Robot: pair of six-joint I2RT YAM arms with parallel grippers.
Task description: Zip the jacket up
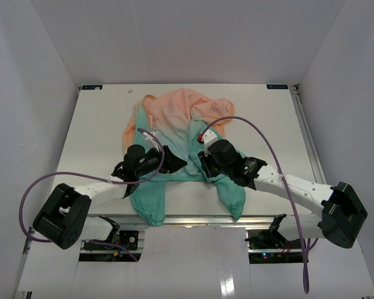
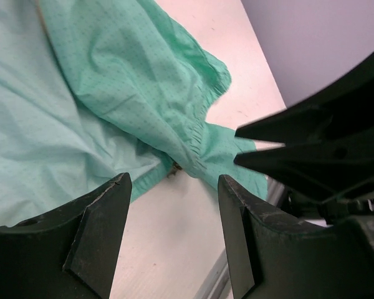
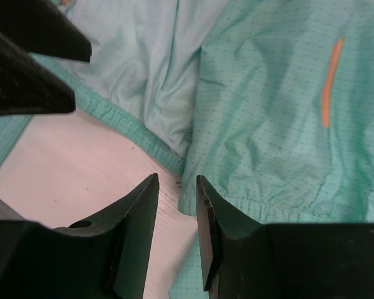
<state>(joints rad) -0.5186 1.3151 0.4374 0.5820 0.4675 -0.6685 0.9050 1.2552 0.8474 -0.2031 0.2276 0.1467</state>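
Jacket lies spread on the white table, teal end toward the near edge. Left tool is open, its fingers wide apart over bare table just short of the gathered hem and gripping nothing. Right tool, close beside the left one, has its fingers parted only narrowly, tips at a hem corner where two teal panels meet, with teal fabric seen between them; beyond both tools the cloth fades to peach and lies bunched toward the far edge.
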